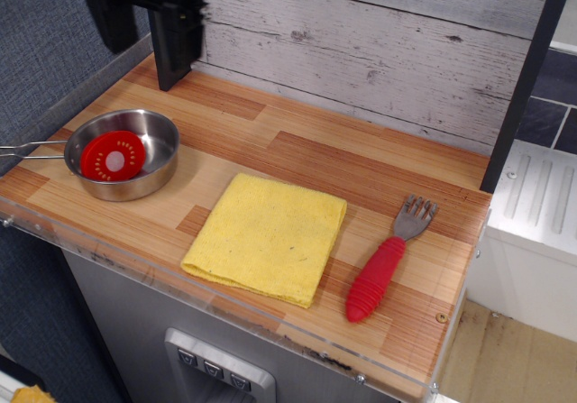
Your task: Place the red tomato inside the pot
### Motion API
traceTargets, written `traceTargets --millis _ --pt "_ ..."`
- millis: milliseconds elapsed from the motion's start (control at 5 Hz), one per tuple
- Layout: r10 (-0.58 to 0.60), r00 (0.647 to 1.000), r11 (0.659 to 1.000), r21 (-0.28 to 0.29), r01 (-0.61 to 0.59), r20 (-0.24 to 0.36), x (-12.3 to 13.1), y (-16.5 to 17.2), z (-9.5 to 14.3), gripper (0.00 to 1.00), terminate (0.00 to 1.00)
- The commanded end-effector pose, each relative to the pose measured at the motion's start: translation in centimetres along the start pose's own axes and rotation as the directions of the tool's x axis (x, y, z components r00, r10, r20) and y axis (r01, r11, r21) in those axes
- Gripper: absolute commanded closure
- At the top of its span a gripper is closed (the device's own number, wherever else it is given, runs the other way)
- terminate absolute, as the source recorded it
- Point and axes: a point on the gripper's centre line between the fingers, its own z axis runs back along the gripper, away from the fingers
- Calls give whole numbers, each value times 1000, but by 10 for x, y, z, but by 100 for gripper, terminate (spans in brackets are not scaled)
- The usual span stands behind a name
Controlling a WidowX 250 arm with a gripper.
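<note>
We are seeing the red tomato (114,157) lying inside the pot (160,170), its flat cut face turned upward so the white centre and the ring of pale seeds are showing. The pot is sitting at the left end of the worktop (306,155), with its thin wire handle sticking out leftward past the edge. Our gripper (144,47) is hanging above and behind the pot, well clear of it, and its two dark fingers (173,42) are standing apart with nothing between them. To the right of the pot, a folded yellow cloth (266,236) is lying flat on the worktop. Farther right of the pot, beyond the cloth, a red-handled fork (383,266) is resting with its tines pointing away from us
</note>
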Motion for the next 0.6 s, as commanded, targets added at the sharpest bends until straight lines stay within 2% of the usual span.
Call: traceTargets --millis 0,200,400 --pt "-67 997 998 8 66 35 5 -20 19 0 0" --pt "-67 997 998 8 66 35 5 -20 19 0 0" --pt "-67 997 998 8 66 35 5 -20 19 0 100"
